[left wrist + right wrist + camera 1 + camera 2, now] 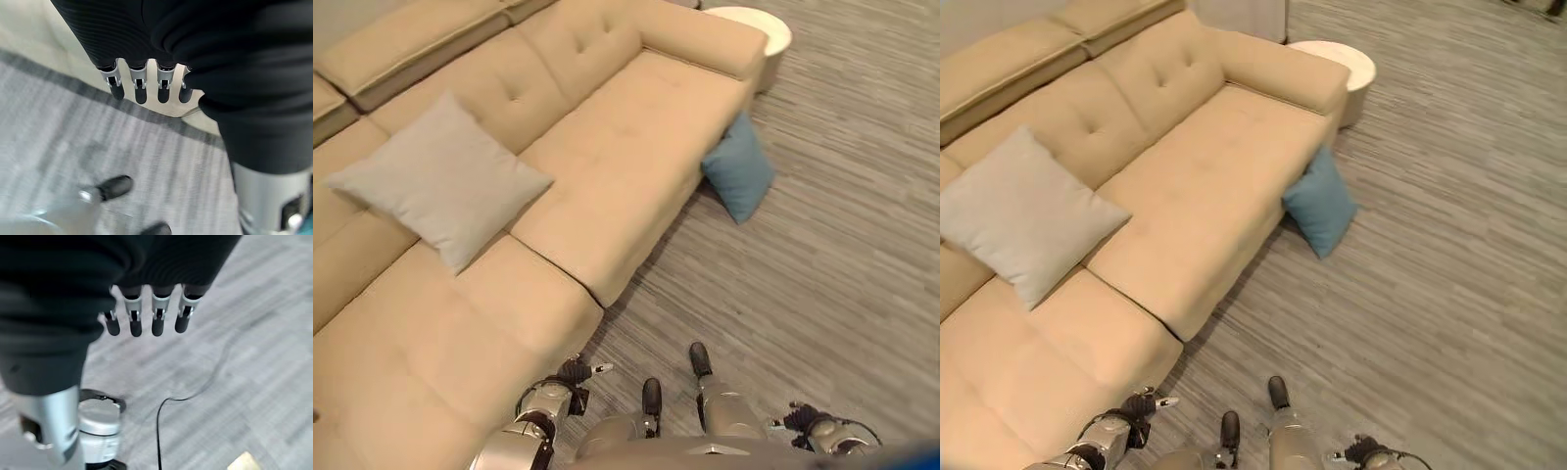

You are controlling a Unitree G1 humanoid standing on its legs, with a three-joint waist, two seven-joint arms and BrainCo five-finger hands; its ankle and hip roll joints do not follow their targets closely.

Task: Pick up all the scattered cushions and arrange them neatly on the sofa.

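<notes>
A long beige tufted fabric sofa (607, 166) stands on a grey striped wood-look floor (822, 264). A pale grey square cushion (440, 181) lies on its seat, leaning against the backrest. A blue square cushion (739, 168) stands on the floor, propped against the sofa's front near the armrest. Beyond that armrest stands a round white piece, probably a side table (754, 29).

A home living room: a beige sectional sofa (607, 166), cushions, a round side table (759, 34) and grey wood-look floor (842, 245).
</notes>
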